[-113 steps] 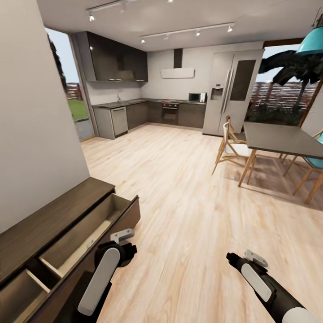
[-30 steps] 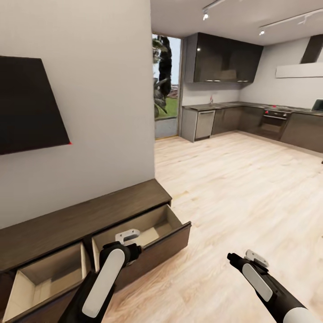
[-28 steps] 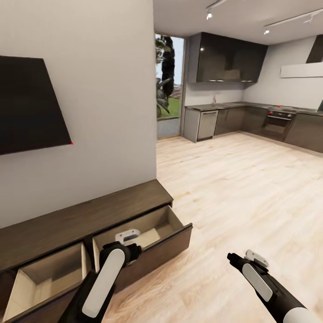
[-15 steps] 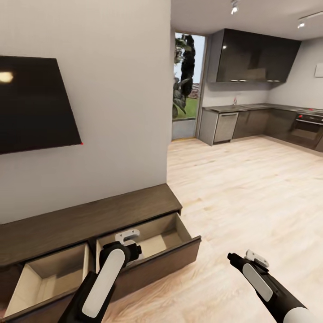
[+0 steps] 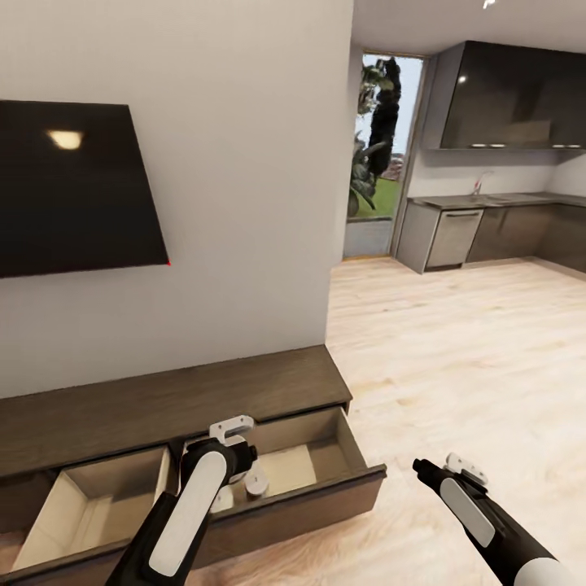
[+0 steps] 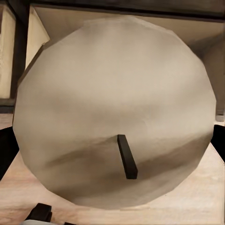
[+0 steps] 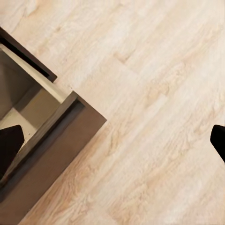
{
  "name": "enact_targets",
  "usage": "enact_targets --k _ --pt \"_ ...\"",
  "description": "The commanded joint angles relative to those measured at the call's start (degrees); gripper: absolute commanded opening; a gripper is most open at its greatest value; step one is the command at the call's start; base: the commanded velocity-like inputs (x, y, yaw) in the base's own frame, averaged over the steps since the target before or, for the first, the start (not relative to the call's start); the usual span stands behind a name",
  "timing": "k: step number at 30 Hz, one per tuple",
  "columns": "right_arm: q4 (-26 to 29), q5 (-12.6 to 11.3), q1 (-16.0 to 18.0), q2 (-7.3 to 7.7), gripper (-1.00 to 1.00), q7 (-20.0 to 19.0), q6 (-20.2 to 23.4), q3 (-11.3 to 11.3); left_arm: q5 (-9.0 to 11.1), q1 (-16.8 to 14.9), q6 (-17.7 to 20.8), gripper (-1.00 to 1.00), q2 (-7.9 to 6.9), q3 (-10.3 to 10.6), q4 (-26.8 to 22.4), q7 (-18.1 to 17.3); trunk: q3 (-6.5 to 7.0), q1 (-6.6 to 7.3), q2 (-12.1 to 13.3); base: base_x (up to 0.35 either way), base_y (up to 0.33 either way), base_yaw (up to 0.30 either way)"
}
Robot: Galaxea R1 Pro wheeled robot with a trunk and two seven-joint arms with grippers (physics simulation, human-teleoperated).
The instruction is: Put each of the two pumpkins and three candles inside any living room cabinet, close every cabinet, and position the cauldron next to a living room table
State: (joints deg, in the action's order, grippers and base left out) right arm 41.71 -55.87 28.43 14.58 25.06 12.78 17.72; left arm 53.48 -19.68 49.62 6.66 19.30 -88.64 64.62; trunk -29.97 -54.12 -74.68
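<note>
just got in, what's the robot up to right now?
It is at the low cabinet under the wall TV, with two drawers pulled open. The left gripper holds a candle over the right-hand drawer; the wrist view shows its top and wick up close. The right gripper hangs over the wood floor beside the drawer, open with nothing between its fingers. The left-hand drawer looks empty as far as it shows.
</note>
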Motion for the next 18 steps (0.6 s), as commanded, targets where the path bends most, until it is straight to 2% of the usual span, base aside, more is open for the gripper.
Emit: enact_targets --k 1,13,18 --pt "0.1 -0.3 0.0 0.1 1.0 0.4 0.1 0.3 0.4 -0.1 0.3 -1.0 0.02 0.0 0.0 0.6 -0.06 -0.03 0.0 0.288 -0.186 0.276" --pt "0.1 -0.3 0.0 0.1 1.0 0.4 0.2 0.3 0.4 -0.1 0.3 -1.0 0.0 0.0 0.0 0.6 -0.06 -0.03 0.0 0.286 -0.199 0.275" --pt "0.1 -0.3 0.0 0.1 1.0 0.4 0.2 0.3 0.4 -0.1 0.3 -1.0 0.02 0.1 0.0 0.6 -0.06 -0.03 0.0 0.276 -0.218 0.145"
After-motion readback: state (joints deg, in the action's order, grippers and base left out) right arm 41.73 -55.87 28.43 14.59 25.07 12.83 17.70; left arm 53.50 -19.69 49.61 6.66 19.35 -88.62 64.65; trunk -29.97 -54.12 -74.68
